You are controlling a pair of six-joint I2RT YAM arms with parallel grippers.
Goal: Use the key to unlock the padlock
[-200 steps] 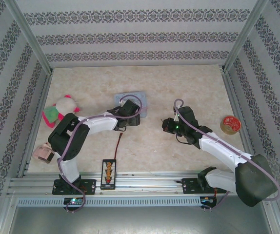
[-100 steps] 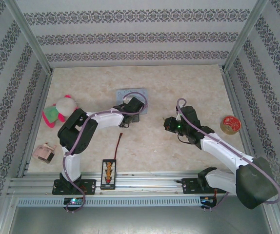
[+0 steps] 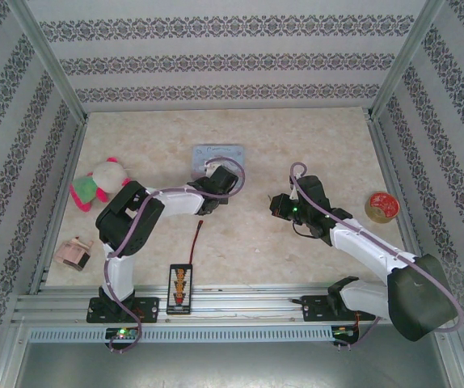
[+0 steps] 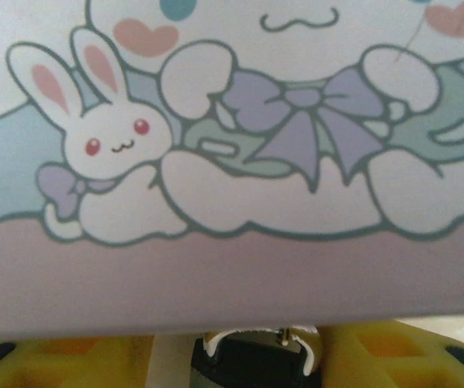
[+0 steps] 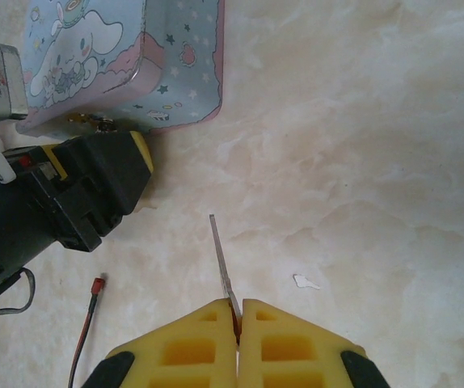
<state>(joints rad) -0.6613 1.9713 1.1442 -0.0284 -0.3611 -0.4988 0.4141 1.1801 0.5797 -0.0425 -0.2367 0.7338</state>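
Padlock (image 4: 253, 364) against front of closed tin (image 4: 232, 275)

No legible text anywhere

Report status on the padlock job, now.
Right gripper shut on key, blade out. Left gripper straddling padlock at blue tin edge, grip unconfirmed. Left gripper bulk may crowd the key's approach.

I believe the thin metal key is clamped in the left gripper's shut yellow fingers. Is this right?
Not quite: the right gripper clamps the thin metal key in its shut yellow fingers, as the right wrist view shows.
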